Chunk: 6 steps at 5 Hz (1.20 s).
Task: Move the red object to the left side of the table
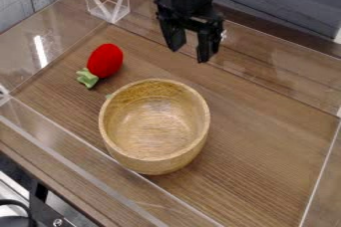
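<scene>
It looked like a robotics lab: a wood-grain table (266, 121) fenced by clear acrylic walls (107, 4), perhaps a test pen.

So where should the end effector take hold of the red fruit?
Across the rounded red body of the red fruit, coming straight down. It lies on its side on the table, leafy stem toward the near left, with clear space around it. The end effector is open.
</scene>
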{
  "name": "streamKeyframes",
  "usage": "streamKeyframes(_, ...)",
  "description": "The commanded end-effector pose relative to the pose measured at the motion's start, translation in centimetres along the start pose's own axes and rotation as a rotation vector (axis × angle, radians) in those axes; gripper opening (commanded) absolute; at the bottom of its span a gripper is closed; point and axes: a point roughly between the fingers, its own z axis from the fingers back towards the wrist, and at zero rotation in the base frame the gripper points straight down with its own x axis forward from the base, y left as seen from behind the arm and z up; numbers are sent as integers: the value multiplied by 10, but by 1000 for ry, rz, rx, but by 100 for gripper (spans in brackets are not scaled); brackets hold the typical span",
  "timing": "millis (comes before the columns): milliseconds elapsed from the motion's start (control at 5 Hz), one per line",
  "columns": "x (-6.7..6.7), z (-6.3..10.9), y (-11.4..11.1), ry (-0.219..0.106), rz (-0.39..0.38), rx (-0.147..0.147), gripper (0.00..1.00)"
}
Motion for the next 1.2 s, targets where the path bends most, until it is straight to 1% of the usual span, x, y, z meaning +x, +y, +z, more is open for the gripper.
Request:
streamKeyframes(0, 7, 8, 11, -44, -19, 11, 100)
streamKeyframes(200, 7, 1, 18, -37, -38, 3, 100)
streamKeyframes(400, 6, 1, 18, -41, -36, -5, 100)
streamKeyframes(600, 1, 6, 5, -59, 31, -8, 100)
streamKeyframes(800, 1, 10, -4, -72, 58, -1, 100)
streamKeyframes(1000, 4, -1, -11, -73, 40, 8, 100)
